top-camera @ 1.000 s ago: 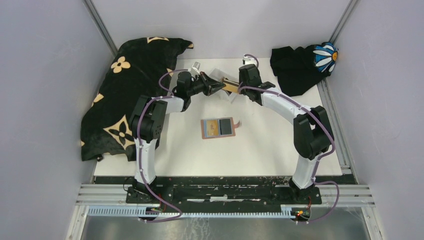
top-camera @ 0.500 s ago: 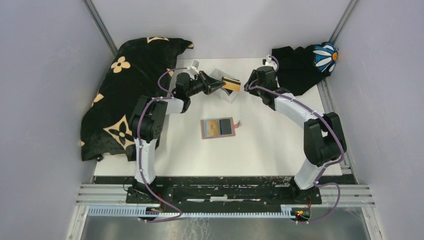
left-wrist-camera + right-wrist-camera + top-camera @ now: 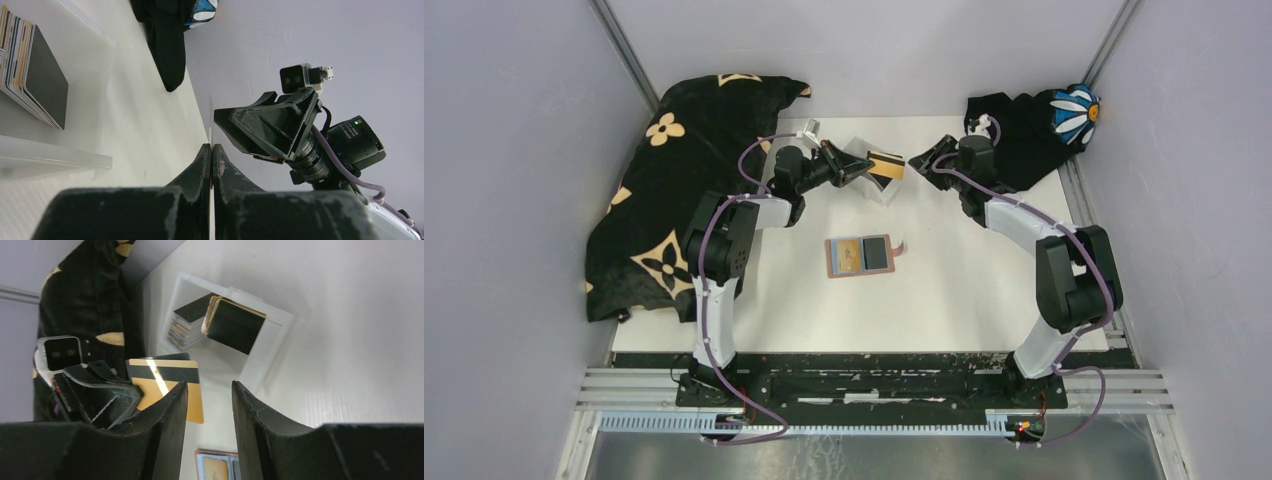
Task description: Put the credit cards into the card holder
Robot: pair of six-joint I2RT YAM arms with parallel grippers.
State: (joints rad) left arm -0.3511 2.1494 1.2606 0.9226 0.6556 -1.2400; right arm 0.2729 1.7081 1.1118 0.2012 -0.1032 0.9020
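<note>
Turned since earlier: our right gripper, jaws partly apart, empty. Our left gripper pinches one gold credit card and one dark one at far centre. We find the card holder open mid-table, other cards in the white tray.

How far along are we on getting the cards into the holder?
Done: the card holder lies open on the table; whether it holds cards yet is too small to tell. In hand: the left gripper is shut on one gold card and one dark one, the right gripper open beside it. Left: slot those cards, then the stacked cards in the white tray.
</note>
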